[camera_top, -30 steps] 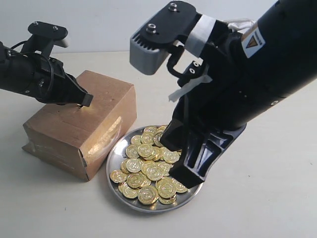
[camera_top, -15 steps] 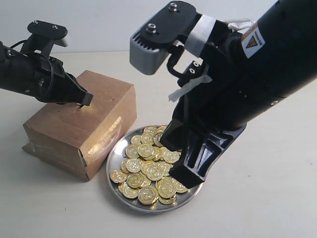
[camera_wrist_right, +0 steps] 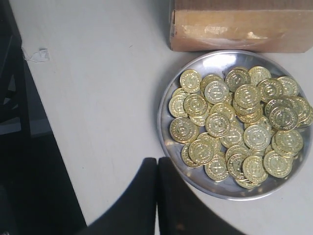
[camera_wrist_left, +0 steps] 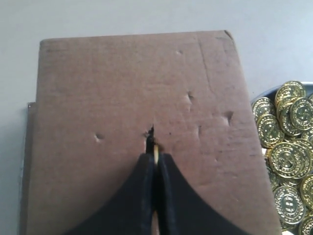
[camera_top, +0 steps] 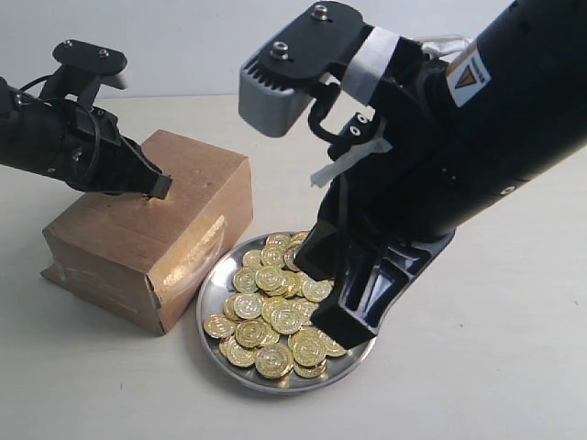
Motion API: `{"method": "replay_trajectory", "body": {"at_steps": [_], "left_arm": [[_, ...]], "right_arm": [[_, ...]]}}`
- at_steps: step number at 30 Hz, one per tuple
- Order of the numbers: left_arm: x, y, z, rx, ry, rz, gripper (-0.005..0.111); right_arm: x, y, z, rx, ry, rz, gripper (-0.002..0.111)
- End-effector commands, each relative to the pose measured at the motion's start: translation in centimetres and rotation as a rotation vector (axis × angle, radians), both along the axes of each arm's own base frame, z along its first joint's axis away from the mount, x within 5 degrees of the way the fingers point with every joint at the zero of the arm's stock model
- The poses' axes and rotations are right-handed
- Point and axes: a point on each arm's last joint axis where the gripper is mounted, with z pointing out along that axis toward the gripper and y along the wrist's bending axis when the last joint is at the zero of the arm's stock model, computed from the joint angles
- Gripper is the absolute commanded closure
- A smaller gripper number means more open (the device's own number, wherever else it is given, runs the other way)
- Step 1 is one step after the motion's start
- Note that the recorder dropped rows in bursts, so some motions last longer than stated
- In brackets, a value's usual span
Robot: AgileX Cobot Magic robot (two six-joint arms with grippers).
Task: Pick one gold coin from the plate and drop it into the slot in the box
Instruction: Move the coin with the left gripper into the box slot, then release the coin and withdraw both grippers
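One box, one plate, two grippers. The box sits toward the bench's left edge in the exterior view. The plate is just beside it, nearer the middle; we cannot tell whether rim and box touch. One slot is cut in the box's top face, roughly at its middle.

The left gripper is over that top face with its fingers pinched together on one gold coin. The coin is held edge-on, its edge right at the slot. We can't tell whether it is partly in.

The pile of coins on the plate has about three dozen showing. They overlap, so we give no exact count.

The right gripper hangs over the plate's rim on the side away from the box. Its fingers are pressed together and hold nothing.
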Motion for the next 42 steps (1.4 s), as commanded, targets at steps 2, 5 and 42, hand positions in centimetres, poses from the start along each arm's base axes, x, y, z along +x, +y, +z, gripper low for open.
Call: {"method": "replay_trajectory", "body": {"at_steps": [2,5,42], "left_arm": [[0.2,-0.2,-0.8,0.012,0.021,-0.008,0.107],[0.2,-0.2,-0.8,0.012,0.02,-0.007,0.101],[-17.8,5.9,22.1,-0.356,-0.764,-0.047,0.065]], "right_arm": [[-0.1,0.0,0.2,0.01,-0.002,-0.001,0.108],[-0.1,0.0,0.2,0.01,-0.002,-0.001,0.108],[-0.1,0.0,0.3,0.02,-0.015,-0.005,0.108]]}}
